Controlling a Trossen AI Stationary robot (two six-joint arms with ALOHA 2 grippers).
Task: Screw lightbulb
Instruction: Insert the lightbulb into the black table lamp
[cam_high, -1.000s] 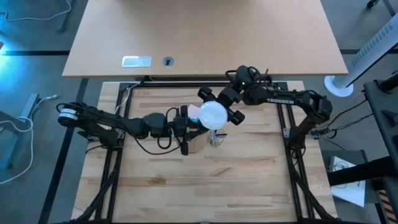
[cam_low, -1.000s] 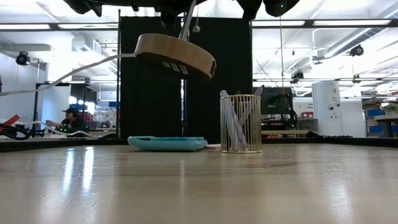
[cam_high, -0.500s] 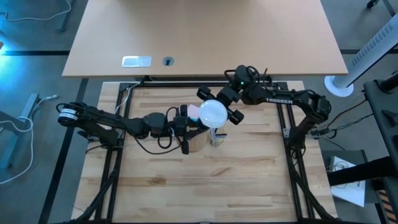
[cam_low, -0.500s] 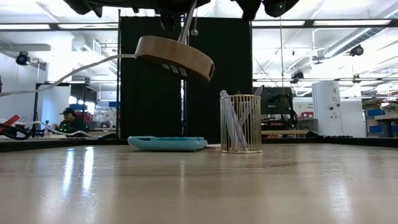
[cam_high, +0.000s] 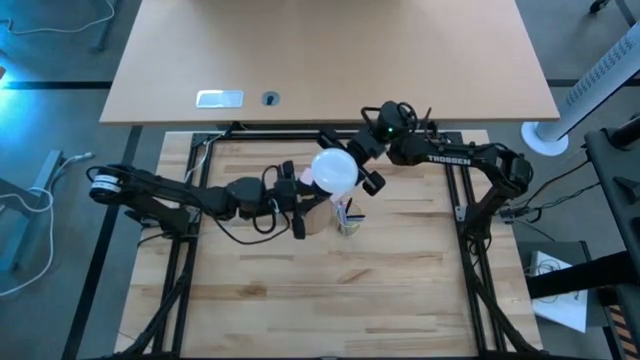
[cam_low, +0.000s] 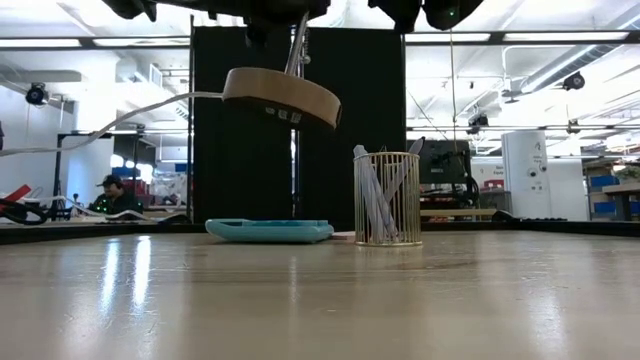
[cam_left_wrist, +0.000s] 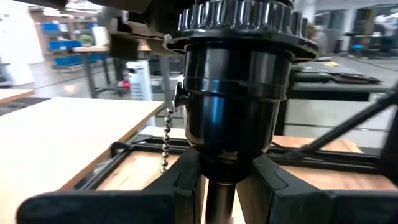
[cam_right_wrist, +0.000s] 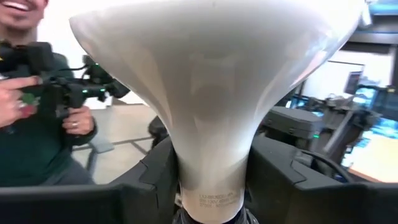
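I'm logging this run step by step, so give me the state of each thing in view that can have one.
lightbulb: held in the air, screw base in the socket.
right pincer: shut on the lightbulb's neck.
lamp base: lifted off the table, tilted.
black socket: holding the lightbulb's base, pull chain hanging.
left pincer: shut on the lamp's stem.
blue calculator: flat on the table.
wire pen cup: upright.

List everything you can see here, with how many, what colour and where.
lightbulb: one, frosted white, held above the table's middle
wooden disc: one, tan, lifted off the table
black socket: one, on a stem between the left fingers
wire pen cup: one, gold, mid-table
calculator: one, blue, flat on table
person: one, dark top, beyond the table
left gripper: black, shut on the stem
right gripper: black, shut on lightbulb
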